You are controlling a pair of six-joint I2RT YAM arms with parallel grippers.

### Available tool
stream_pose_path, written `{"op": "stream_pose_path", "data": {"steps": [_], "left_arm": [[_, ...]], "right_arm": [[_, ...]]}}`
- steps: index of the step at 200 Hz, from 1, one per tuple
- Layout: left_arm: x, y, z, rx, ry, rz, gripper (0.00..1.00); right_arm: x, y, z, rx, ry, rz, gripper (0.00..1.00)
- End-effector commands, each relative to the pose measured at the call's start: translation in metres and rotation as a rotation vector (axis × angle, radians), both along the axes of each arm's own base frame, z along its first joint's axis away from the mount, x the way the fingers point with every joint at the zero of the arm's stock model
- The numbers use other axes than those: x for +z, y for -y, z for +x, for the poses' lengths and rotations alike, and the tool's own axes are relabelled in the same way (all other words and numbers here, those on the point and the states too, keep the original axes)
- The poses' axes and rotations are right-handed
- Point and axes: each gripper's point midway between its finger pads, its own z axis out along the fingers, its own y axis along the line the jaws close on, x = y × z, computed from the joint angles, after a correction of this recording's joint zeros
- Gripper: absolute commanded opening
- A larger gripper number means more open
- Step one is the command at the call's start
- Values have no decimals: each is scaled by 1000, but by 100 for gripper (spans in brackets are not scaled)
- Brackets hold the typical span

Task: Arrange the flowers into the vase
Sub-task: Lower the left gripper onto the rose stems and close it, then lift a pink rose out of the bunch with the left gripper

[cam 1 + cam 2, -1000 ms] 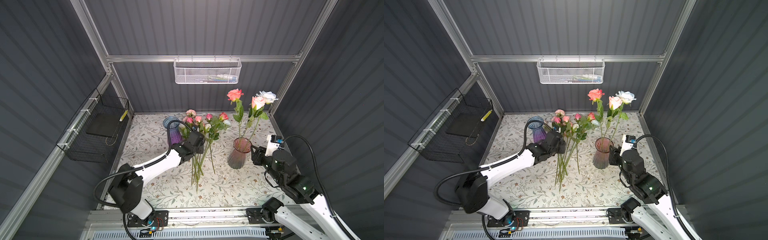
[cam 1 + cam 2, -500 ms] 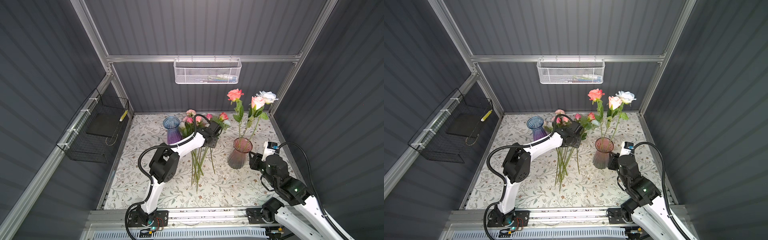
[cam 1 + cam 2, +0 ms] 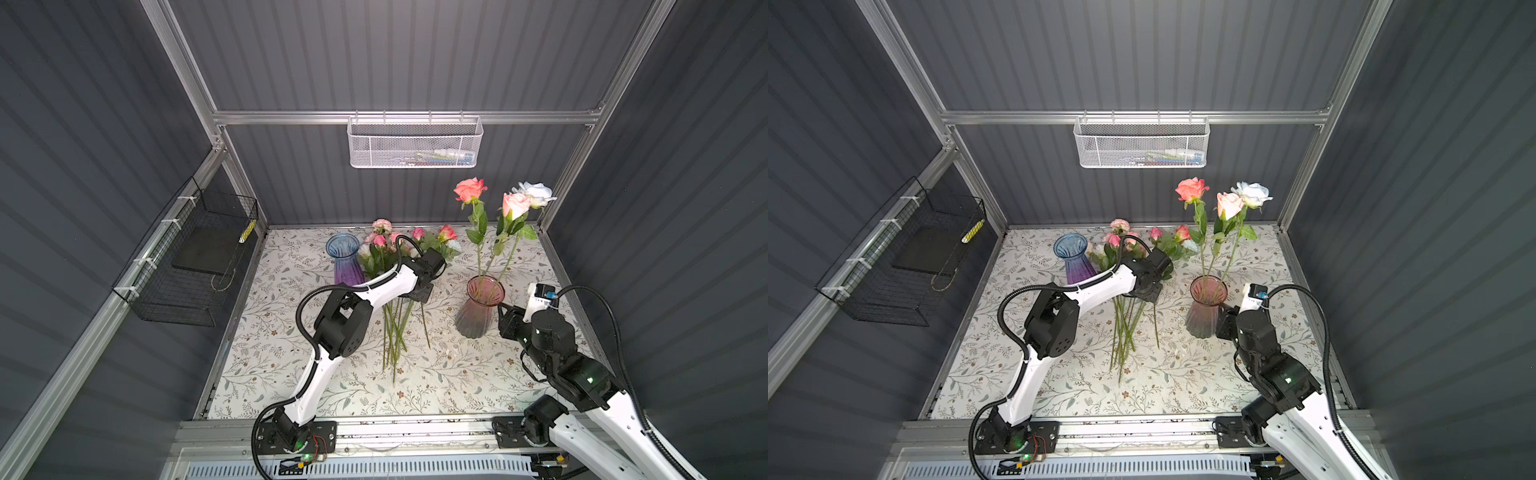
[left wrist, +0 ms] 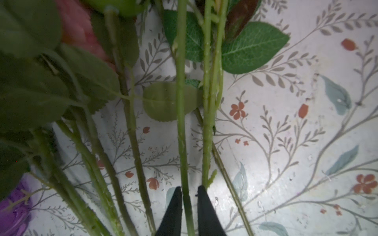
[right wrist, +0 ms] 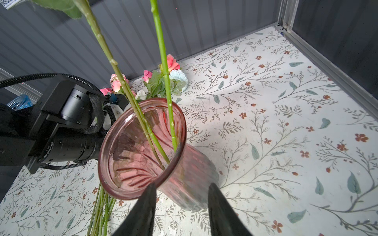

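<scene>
**A:** Where are the long-stemmed flowers?

**B:** Three roses, one coral [image 3: 469, 189], one pale pink [image 3: 515, 204] and one white [image 3: 536, 193], stand upright in the pink ribbed glass vase [image 3: 473, 322]. The vase is on the right of the floral-patterned surface [image 3: 291, 332]. The right wrist view shows green stems going down inside it and leaning on the rim. The loose flowers [image 3: 395, 328], a bunch of pink, coral, white and pale blue blooms, lie flat near the middle. Their blooms point toward the back wall and their stems fan toward the front.

**A:** And the left end effector [image 4: 189, 189]?

**B:** It hangs over the bunch's stems. Its black fingers [image 4: 173, 208] sit close on either side of one green stem [image 4: 181, 122], with a sliver of gap on one side. Whether the stem is pinched cannot be told.

**A:** The right end effector [image 5: 182, 185]?

**B:** It is at the pink vase, on the vase's right in both top views. Its fingers stand apart, with no glass between them. Whether they touch the glass cannot be told.

**A:** What lies around them?

**B:** A blue-to-purple glass vase [image 3: 347, 266] stands upright just left of the loose blooms. A white mesh basket [image 3: 415, 145] hangs on the back rail, and a black wire basket [image 3: 187, 270] hangs on the left wall.
</scene>
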Motion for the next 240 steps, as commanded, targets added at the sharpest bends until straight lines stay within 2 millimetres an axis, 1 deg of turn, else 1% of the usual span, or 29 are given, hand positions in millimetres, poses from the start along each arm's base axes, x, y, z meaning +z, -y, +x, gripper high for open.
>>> {"op": "stream_pose_path", "data": {"steps": [1, 23, 39, 55, 69, 102, 138, 156, 163, 179, 182, 183, 187, 191, 197, 208, 222, 236, 237, 240], "left_arm": [[-1, -5, -2, 3, -13, 14, 16], [2, -4, -4, -2, -17, -2, 15], [6, -2, -5, -5, -17, -19, 7], [20, 1, -7, -4, -9, -57, 3], [42, 7, -7, -1, 13, -119, 1], [102, 16, -7, 0, 112, -283, 0], [159, 14, -10, 19, 238, -438, 0], [187, 9, -11, 31, 328, -532, 0], [194, 6, -13, 36, 355, -564, 0], [212, 4, -21, 19, 412, -651, 0], [220, 3, -22, 15, 429, -674, 0], [214, 2, -24, 15, 421, -668, 0], [211, -1, -27, 13, 422, -674, 0], [214, -3, -30, 11, 433, -691, 0], [219, -5, -36, -1, 444, -721, 0], [226, -7, -46, -35, 458, -767, 0], [235, -6, -63, -103, 455, -826, 0], [243, -8, -78, -142, 456, -880, 0], [244, -8, -80, -146, 455, -883, 0], [245, -9, -83, -158, 454, -894, 0]], "right_arm": [[0, 2, 1, -10, 10, -2, 45], [2, 2, 1, -10, 12, 2, 46], [5, 2, 1, -10, 14, 4, 46], [8, 2, 0, -7, 16, 7, 46], [10, 2, 0, -6, 20, 9, 46], [15, 3, -1, -8, 33, 13, 47], [21, 1, -1, 3, 43, 21, 48], [26, -5, -1, 39, 56, 31, 51], [29, -9, -1, 63, 64, 36, 52], [36, -16, -2, 101, 83, 56, 55], [36, -17, -3, 108, 85, 60, 55], [36, -17, -3, 109, 85, 61, 56], [36, -19, -4, 120, 88, 64, 57], [42, -21, -3, 131, 113, 79, 58], [46, -23, -3, 142, 129, 93, 60], [52, -27, -4, 161, 153, 124, 69], [64, -42, -7, 242, 189, 160, 75], [78, -59, -12, 344, 212, 197, 75], [77, -61, -12, 352, 206, 197, 74], [82, -64, -13, 374, 213, 203, 74]]}}
